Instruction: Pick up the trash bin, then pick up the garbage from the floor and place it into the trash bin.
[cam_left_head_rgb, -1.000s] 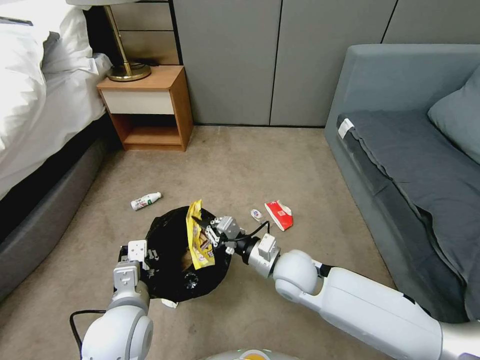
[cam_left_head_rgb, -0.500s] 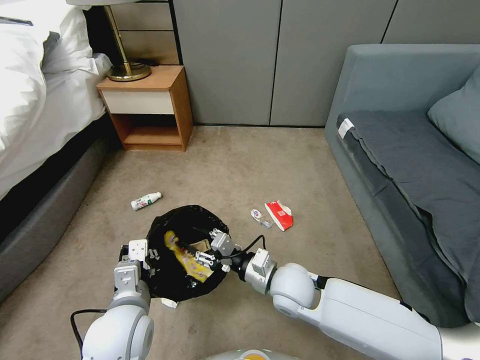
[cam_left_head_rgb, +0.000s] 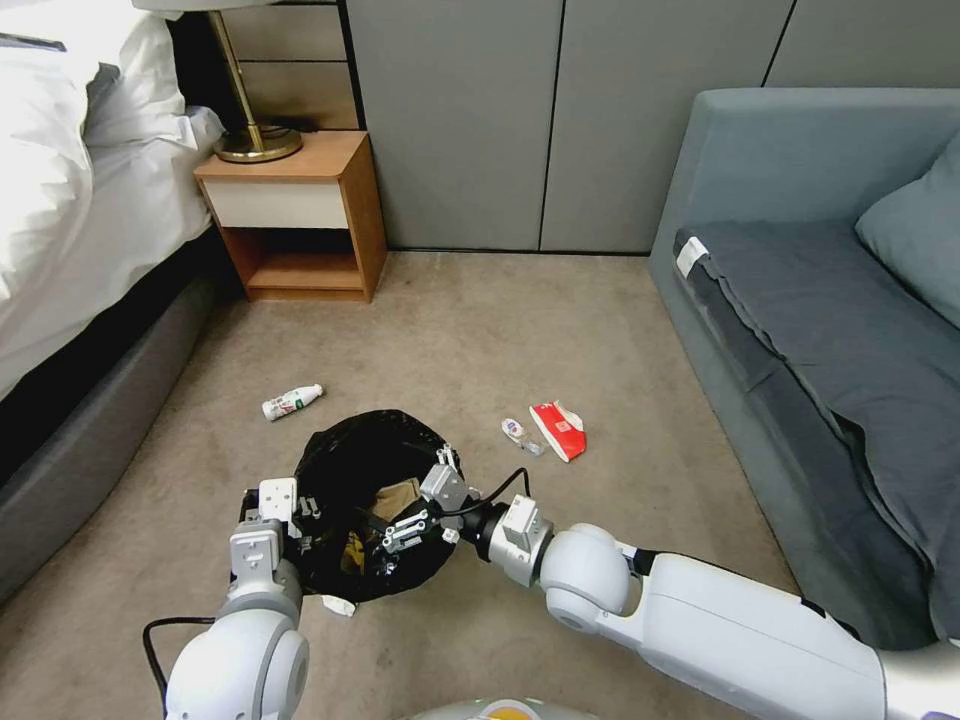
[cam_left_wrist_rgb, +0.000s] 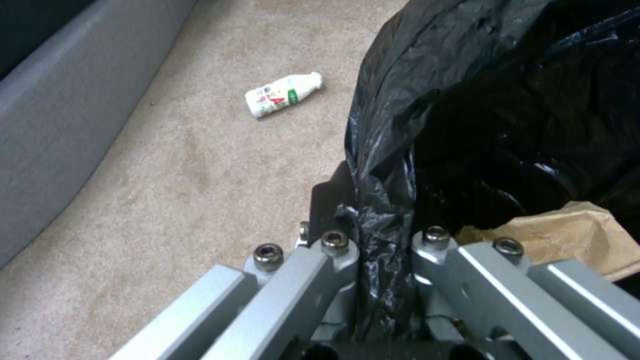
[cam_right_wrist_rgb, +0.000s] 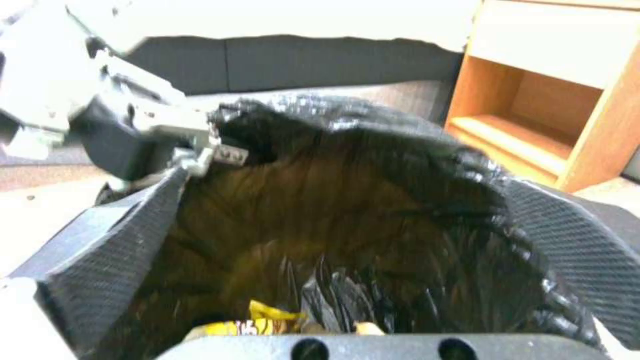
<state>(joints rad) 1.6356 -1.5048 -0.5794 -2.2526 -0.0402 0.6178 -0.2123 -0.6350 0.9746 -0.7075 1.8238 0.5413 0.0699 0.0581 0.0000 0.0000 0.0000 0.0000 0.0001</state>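
The trash bin (cam_left_head_rgb: 345, 445), lined with a black bag (cam_left_wrist_rgb: 480, 100), stands on the carpet close in front of me. My left gripper (cam_left_head_rgb: 292, 512) is shut on its near-left rim, and the bag film is pinched between its fingers (cam_left_wrist_rgb: 337, 245). My right gripper (cam_left_head_rgb: 420, 497) hangs open over the bin's mouth, its dark fingers (cam_right_wrist_rgb: 120, 250) spread with nothing between them. A yellow wrapper (cam_right_wrist_rgb: 267, 320) lies loose inside the bin (cam_right_wrist_rgb: 373, 130) beside a brown paper bag (cam_left_head_rgb: 398, 495). On the floor lie a white bottle (cam_left_head_rgb: 292, 402), a red carton (cam_left_head_rgb: 558, 430) and a small clear bottle (cam_left_head_rgb: 520, 433).
A wooden nightstand (cam_left_head_rgb: 300, 215) with a brass lamp stands at the back left beside the bed (cam_left_head_rgb: 70, 200). A grey sofa (cam_left_head_rgb: 820, 300) lines the right side. A white scrap (cam_left_head_rgb: 338, 605) lies at the bin's foot. Open carpet stretches behind the bin.
The right gripper lowered the yellow wrapper into the bin and opened. The wrapper now lies inside. The left gripper kept its hold on the rim.
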